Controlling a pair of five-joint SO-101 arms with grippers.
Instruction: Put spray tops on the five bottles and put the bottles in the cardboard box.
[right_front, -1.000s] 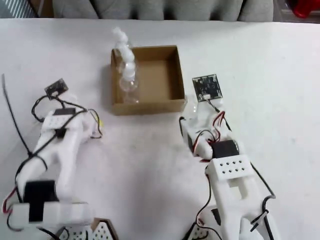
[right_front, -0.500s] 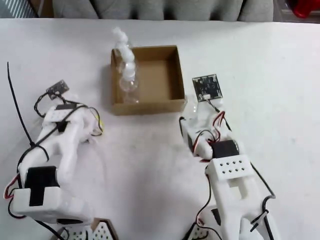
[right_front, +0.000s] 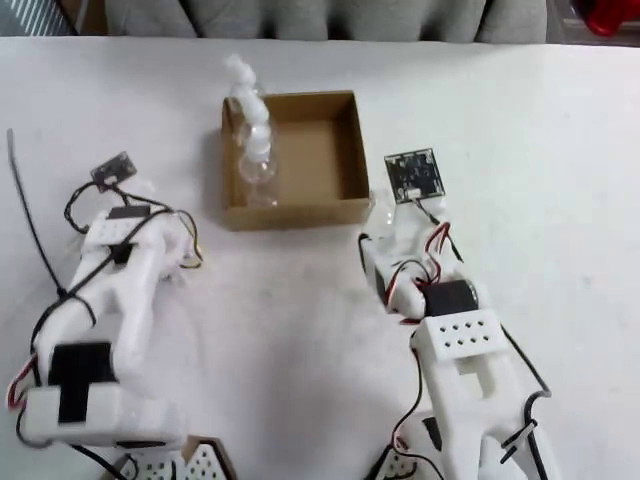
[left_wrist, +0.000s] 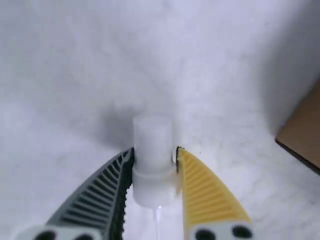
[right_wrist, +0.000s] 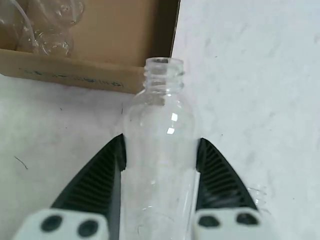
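Pinching the spray top (left_wrist: 152, 135) in the left gripper (left_wrist: 154, 151), with jaws narrowed to the collar's width and what looks like a thin tube (left_wrist: 158, 217) running back between them. Hovering low over the table (left_wrist: 75, 60), out to the left of the box (right_front: 300, 212). Gripping the bottle (right_wrist: 159, 100) in the right gripper (right_wrist: 161, 141), with jaws spread around its body and its open neck aimed at the box's near wall, just beside the right corner.

Well apart, top and bottle, so plenty of ground to cover before mating. Could miss that narrow neck with the tube, given any tilt in so small a grip. Could spin or squash the clear bottle under a twist, slick as it looks. Might clip the box wall too, sitting this close. Inside, more bottles (right_front: 255, 150) along the left wall; hard to count.
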